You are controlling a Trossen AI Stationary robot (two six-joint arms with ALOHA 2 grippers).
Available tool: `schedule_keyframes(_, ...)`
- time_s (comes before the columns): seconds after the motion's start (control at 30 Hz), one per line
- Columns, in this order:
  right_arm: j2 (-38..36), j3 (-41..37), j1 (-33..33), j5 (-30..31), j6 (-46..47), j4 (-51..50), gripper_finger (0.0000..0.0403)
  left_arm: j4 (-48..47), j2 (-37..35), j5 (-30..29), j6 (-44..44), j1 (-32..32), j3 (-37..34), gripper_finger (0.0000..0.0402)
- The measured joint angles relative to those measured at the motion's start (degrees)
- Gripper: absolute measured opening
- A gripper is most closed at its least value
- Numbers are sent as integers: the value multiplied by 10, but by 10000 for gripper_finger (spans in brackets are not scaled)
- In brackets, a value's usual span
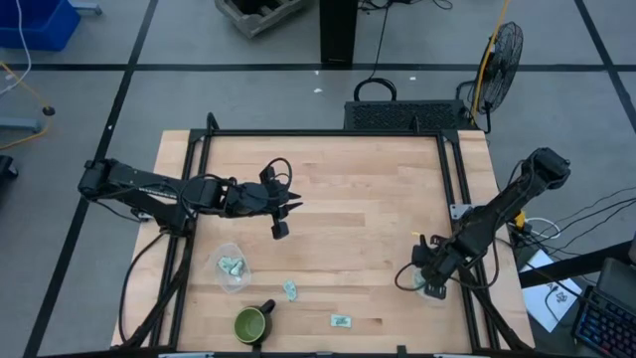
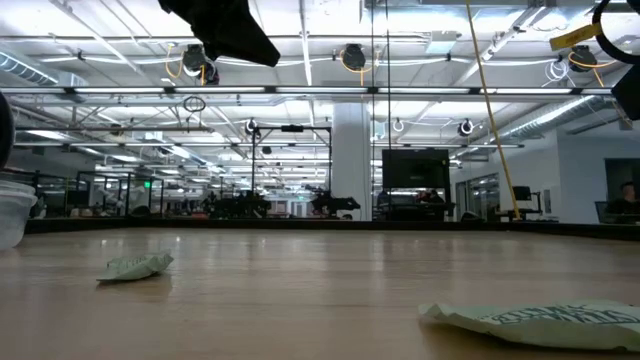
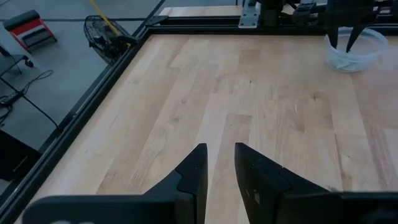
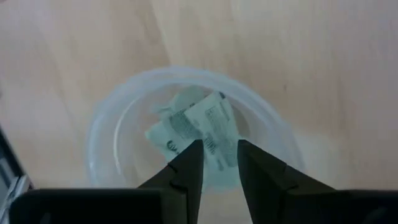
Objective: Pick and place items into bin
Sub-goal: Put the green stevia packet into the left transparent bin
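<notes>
My right gripper (image 4: 219, 158) stands open, pointing down into a clear cup (image 4: 106, 143) near the table's right edge (image 1: 434, 289). Two pale green-and-white packets (image 4: 205, 130) lie in that cup, under and between the fingertips. My left gripper (image 3: 219, 158) hovers open and empty above the table's left middle (image 1: 294, 206). A second clear cup (image 1: 231, 267) at the near left holds more packets. Two loose packets (image 1: 290, 289) (image 1: 341, 320) lie flat on the wood near the front edge; the low view shows them too (image 2: 135, 266) (image 2: 540, 320). My right gripper's open fingers (image 4: 186, 165) stand on either side of the upper packet's near end (image 4: 217, 149), coming from above. I cannot tell whether they touch it. The packet rests inside the cup.
A dark green mug (image 1: 253, 323) stands at the near left, beside the loose packets. A black frame rail (image 1: 318, 133) runs around the tabletop. The bare wood in the table's middle (image 1: 368, 219) is free room. Only the two clear cups and the mug show as containers on the table.
</notes>
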Motion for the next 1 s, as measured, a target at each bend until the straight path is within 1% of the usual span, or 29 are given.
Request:
schedule_keyframes(0.07, -5, 0, 0, -12, -4, 0, 90, 0, 0, 0, 0, 0, 0, 88)
schedule_keyframes(0.2, -28, 11, 0, -13, -9, 2, 79, -2, 0, 6, -8, 0, 0, 88)
schedule_keyframes(0.3, -52, 23, 0, -6, -12, 4, 71, -9, 0, 58, -44, 0, 0, 88)
schedule_keyframes(0.37, -69, 31, 0, 22, -30, 14, 65, -18, 0, 113, -77, 0, 0, 88)
schedule_keyframes(0.43, -87, 34, 0, 58, -75, 42, 60, -30, 9, 167, -107, -3, 0, 88)
schedule_keyframes(0.47, -97, 34, 0, 81, -109, 57, 57, -41, 13, 188, -115, -6, 0, 88)
schedule_keyframes(0.53, -112, 34, 0, 147, -191, 96, 53, -71, 26, 222, -120, -14, 0, 88)
schedule_keyframes(0.63, -128, 33, 0, 275, -345, 177, 50, -96, 60, 253, -119, -25, 1, 88)
schedule_keyframes(0.7, -132, 28, -1, 352, -465, 260, 50, -116, 91, 257, -119, -36, 0, 88)
schedule_keyframes(0.77, -133, 15, -1, 404, -582, 345, 50, -114, 124, 257, -117, -49, 0, 88)
schedule_keyframes(0.83, -131, -2, -2, 424, -693, 433, 50, -116, 155, 262, -118, -61, 0, 88)
schedule_keyframes(0.87, -131, -13, -4, 424, -744, 473, 50, -107, 172, 269, -121, -67, 0, 88)
schedule_keyframes(1.0, -131, -74, -13, 423, -893, 636, 50, -99, 218, 312, -133, -90, 0, 88)
